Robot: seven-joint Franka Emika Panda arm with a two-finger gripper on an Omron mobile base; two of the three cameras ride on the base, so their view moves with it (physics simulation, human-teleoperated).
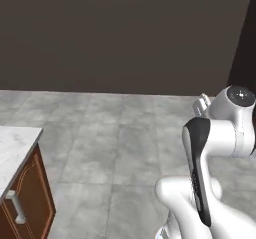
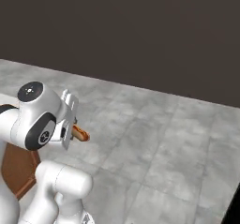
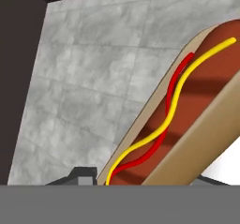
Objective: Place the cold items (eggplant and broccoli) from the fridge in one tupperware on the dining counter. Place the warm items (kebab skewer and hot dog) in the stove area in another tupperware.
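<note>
1. Hot dog [image 3: 187, 120] sits between the pincer's tips in the hand view, huge and close, running from 7 o'clock up to 2 o'clock. Tan bun on both sides, red-brown sausage down the middle, with a yellow and a red wavy sauce line along it.
2. Pincer [image 2: 71, 133] is clamped on the hot dog; in the right base view one orange-brown end [image 2: 80, 134] sticks out past the hand toward 3 o'clock, held in the air above the floor.
3. Pincer sits at the 9 o'clock side of the right base view, just beside the arm's big white joint with its dark cap.
4. Left base view: hand's white housing peeks out at 3 o'clock beside the arm's upper joint; grip not readable from there.
5. Floor [image 2: 159, 138] is grey tile, with a dark wall behind it across the top of both base views.
6. Bench [image 1: 15, 150] corner at 8 o'clock in the left base view: pale marble top, brown wood cabinet front with a light handle [image 1: 17, 207].
</note>
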